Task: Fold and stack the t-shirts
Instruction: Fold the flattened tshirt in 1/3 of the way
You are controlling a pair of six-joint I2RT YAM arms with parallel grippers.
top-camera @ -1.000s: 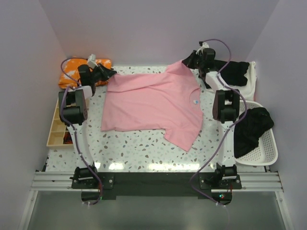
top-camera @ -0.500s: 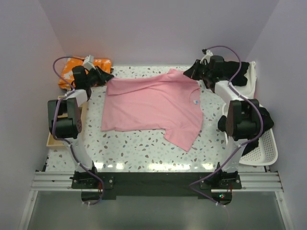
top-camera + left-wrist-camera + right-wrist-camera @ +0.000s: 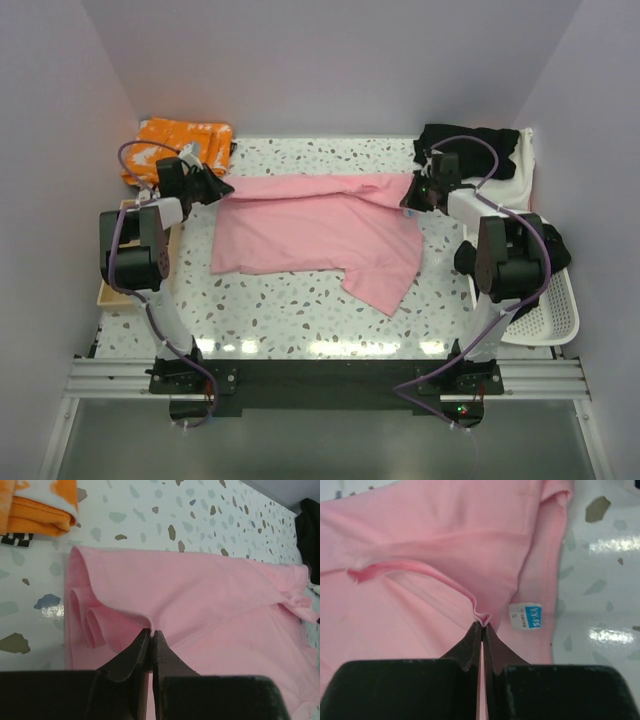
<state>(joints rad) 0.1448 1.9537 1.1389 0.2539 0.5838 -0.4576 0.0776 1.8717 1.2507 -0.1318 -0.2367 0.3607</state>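
Observation:
The light pink t-shirt lies on the speckled table with its far edge folded over toward me. My left gripper is shut on the shirt's left folded edge. My right gripper is shut on a pinch of the fold by the collar, next to the white and blue size label. A black shirt lies on an off-white one at the far right. Another black shirt sits in the white basket.
An orange and white cloth lies at the far left corner and shows in the left wrist view. A wooden compartment tray stands at the left edge. The purple walls close in the sides and the back.
Both grippers came down and toward me with the shirt's far edge, so the far part now lies folded over the body. The right sleeve that was raised is now flat.

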